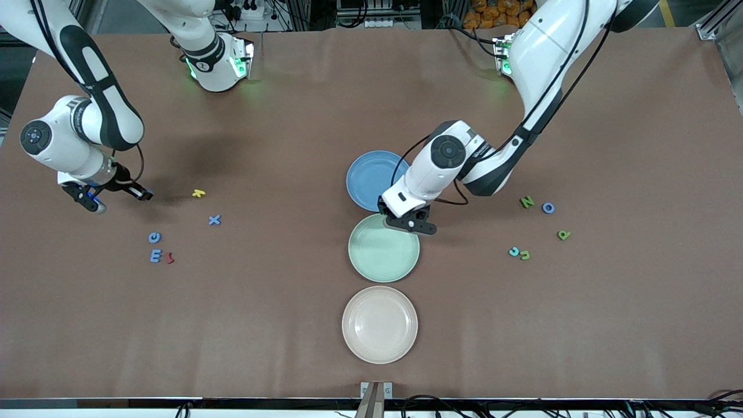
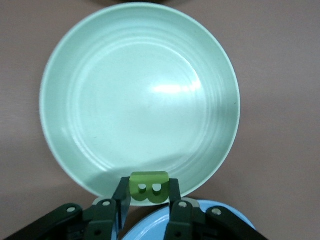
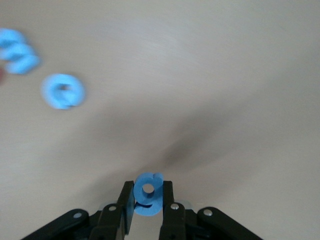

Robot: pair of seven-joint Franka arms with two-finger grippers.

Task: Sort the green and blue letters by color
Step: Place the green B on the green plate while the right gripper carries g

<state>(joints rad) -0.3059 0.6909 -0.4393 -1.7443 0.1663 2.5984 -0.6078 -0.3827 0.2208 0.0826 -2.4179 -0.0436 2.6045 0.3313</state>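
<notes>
Three plates sit in a column at the centre of the front view, and all three look empty, so I judge the sorting barely begun. The blue plate (image 1: pixel 364 177) is uppermost, the green plate (image 1: pixel 383 248) in the middle, the cream plate (image 1: pixel 379 324) lowest.

My left pincer (image 1: pixel 411 223) hangs over the upper edge of the green plate, pinching a green letter B (image 2: pixel 148 187) between its fingers; the left wrist view shows that letter poised over the rim, not yet dropped.

My right pincer (image 1: pixel 93 198) is at the left edge of the frame, low over the worktop (image 1: pixel 609 325), pressed together on a blue letter (image 3: pixel 147 198).

Still lying loose at lower left of centre: a blue X (image 1: pixel 215 219), a blue G (image 1: pixel 155 237) and a blue E (image 1: pixel 155 256), with a yellow letter (image 1: pixel 198 193) and a dark red piece (image 1: pixel 169 258) nearby. At the right: a green Z (image 1: pixel 527 201), a blue O (image 1: pixel 548 208), a green letter (image 1: pixel 563 234), and a teal letter (image 1: pixel 514 251) touching another green one (image 1: pixel 525 255). Almost everything remains to be sorted.
</notes>
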